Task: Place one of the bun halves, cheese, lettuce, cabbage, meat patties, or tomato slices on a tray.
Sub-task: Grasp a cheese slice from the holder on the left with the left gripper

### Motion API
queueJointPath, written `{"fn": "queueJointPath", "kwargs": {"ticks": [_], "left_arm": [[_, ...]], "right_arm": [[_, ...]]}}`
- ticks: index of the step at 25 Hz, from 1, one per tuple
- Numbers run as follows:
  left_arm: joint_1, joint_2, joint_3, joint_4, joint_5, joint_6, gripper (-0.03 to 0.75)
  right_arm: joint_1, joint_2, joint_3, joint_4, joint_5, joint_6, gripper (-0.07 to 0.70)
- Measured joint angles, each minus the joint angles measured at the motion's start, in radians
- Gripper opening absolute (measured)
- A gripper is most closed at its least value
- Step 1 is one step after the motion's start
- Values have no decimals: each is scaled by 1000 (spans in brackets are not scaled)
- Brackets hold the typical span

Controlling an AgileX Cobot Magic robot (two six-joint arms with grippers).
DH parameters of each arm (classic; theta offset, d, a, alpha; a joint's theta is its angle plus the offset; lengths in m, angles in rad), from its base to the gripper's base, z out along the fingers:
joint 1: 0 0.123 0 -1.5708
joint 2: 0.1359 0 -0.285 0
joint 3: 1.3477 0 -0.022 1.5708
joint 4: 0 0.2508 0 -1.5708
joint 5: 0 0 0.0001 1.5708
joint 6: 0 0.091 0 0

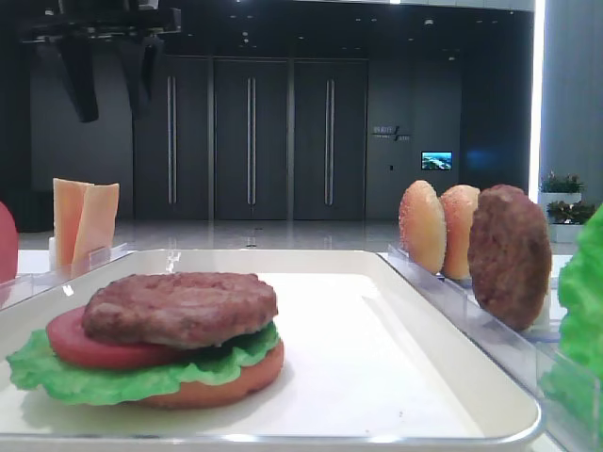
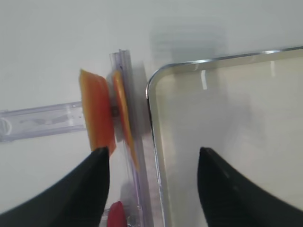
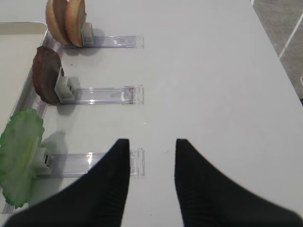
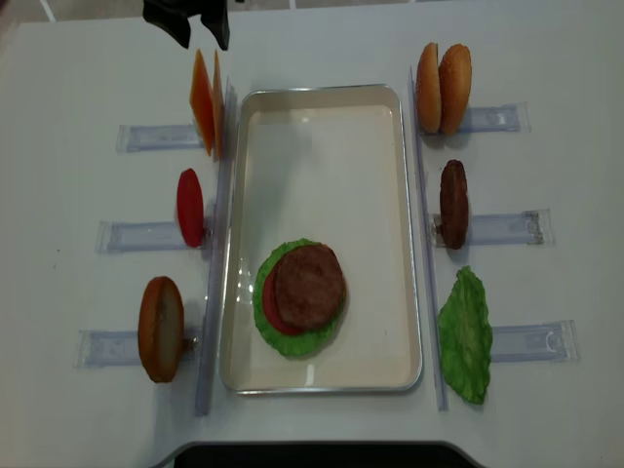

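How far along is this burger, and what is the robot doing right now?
Built so far on the tray: bottom bun, lettuce, tomato, and a meat patty on top. In hand: nothing yet; the left hand hangs open over the two cheese slices beside the tray. Left: cheese and a top bun half, both still in their holders. The right hand sits open, idle.

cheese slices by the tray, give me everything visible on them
The cheese slices: two thin, flat, pale yellow-orange squares with a matte, plastic look. They stand on edge, side by side, in a clear holder strip just outside the white tray, at its far left corner. In the low front view one leans against the other. The open left tool hangs above them, not touching.
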Motion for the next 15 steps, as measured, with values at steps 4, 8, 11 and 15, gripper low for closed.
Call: {"fn": "queueJointPath", "kwargs": {"ticks": [4, 8, 11, 15], "left_arm": [[-2, 0, 0, -5, 0, -14, 454], [0, 6, 0, 17, 1, -32, 454], [0, 29, 0, 19, 1, -35, 456], [0, 71, 0, 18, 1, -36, 456]], "right_arm": [[0, 0, 0, 0, 0, 0, 230], [0, 0, 0, 0, 0, 0, 230], [0, 0, 0, 0, 0, 0, 230], [0, 0, 0, 0, 0, 0, 230]]}}
